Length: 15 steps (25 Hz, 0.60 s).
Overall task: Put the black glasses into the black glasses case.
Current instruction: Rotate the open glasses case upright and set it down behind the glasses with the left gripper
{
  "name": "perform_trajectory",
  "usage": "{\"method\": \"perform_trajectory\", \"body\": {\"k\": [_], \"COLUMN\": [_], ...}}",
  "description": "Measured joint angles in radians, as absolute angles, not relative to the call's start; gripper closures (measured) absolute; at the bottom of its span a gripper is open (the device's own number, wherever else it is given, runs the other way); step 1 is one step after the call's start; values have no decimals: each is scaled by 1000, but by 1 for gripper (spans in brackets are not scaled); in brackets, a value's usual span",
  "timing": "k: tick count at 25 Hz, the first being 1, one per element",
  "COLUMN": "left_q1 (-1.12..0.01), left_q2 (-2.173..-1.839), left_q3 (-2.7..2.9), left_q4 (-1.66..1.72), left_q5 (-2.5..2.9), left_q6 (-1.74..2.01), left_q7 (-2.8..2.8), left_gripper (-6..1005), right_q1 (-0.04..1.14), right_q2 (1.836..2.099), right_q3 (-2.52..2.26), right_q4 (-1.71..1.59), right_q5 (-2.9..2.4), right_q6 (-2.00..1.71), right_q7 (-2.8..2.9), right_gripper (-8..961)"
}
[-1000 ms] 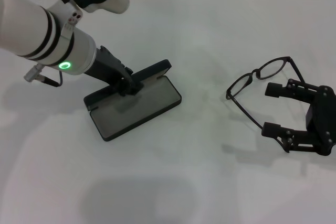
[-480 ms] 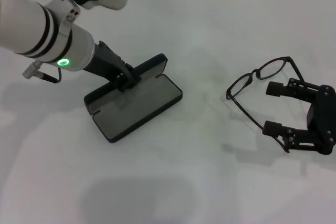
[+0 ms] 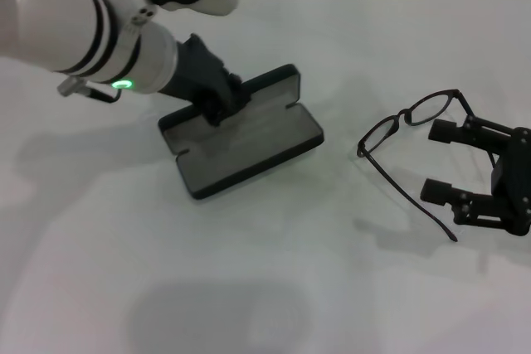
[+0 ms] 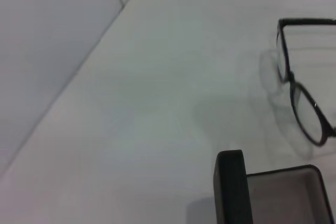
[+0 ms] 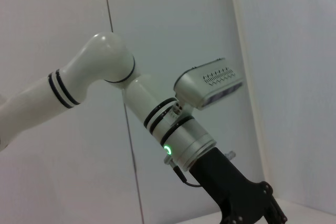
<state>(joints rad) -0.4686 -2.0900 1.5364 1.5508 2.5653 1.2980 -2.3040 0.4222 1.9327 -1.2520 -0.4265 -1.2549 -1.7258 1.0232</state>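
The black glasses case (image 3: 253,143) is held open just above the white table, grey lining up, its lid raised at the far side. My left gripper (image 3: 220,107) is shut on the lid's edge near the hinge. The black glasses (image 3: 404,115) sit upright to the right, lenses facing the case and temple arms unfolded. My right gripper (image 3: 442,162) stands open just right of them, its fingers between the two temple arms and holding nothing. The left wrist view shows a corner of the case (image 4: 231,187) with the glasses (image 4: 291,83) beyond it.
The white table (image 3: 274,279) carries nothing else. A pale wall (image 4: 47,40) rises behind the far edge. In the right wrist view the left arm (image 5: 173,129) stands in front of wall panels.
My left gripper has lifted and carried the open case to the right, closer to the glasses. The right gripper has shifted slightly to the right. The glasses have stayed put.
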Motion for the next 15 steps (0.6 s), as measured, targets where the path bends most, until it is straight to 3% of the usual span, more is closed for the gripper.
{"method": "perform_trajectory", "body": {"k": [15], "left_q1": [-458], "left_q2": [-2091], "left_q3": [1746], "left_q4": [1529], "left_q5": [2567], "left_q6": [1101], "left_q7": [-1969], "left_gripper": [783], "right_q1": [375], "right_q2": [1949], "right_q3": [-1180], "right_q4": [-418], "right_q5": [-1255], "right_q6": [-1725], "right_q7": [1019], "right_gripper": [155]}}
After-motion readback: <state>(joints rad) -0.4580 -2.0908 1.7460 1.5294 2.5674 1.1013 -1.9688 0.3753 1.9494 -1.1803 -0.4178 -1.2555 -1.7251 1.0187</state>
